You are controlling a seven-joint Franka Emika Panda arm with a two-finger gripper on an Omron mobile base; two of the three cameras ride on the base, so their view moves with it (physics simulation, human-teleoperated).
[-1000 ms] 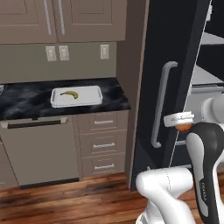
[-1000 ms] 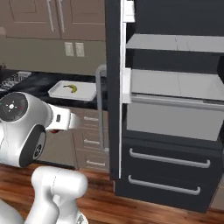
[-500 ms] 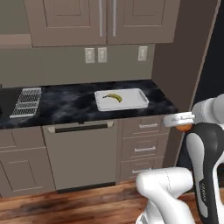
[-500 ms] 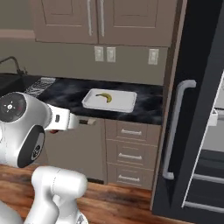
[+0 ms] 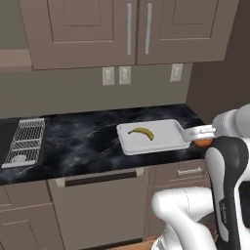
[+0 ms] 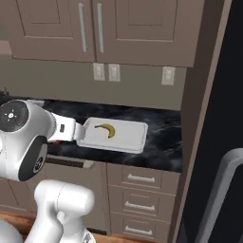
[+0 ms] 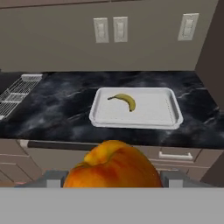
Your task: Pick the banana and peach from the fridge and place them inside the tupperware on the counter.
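In the hand view my gripper (image 7: 112, 179) is shut on the peach (image 7: 113, 168), an orange-red fruit with a yellow patch, held between the two finger tips. The peach (image 5: 202, 142) hangs in front of the counter's edge, just right of the tupperware (image 5: 166, 135). That white tray lies on the black counter (image 5: 83, 141) with the yellow banana (image 5: 141, 132) in it. In the right base view, my gripper (image 6: 78, 134) reaches the tupperware's (image 6: 129, 136) left end, where the banana (image 6: 107, 129) rests. The black fridge (image 6: 225, 118) stands at the right.
A grey wire rack (image 5: 27, 141) lies on the counter's left part. Brown wall cabinets (image 5: 132, 29) hang above, drawers (image 6: 140, 179) sit below. The fridge's silver handle (image 6: 220, 190) curves out at the lower right. Wall sockets (image 7: 111, 29) are behind the tray.
The base has driven from the fridge front to the counter, so both base views shifted. The tupperware now lies straight ahead. The peach stays in the gripper.
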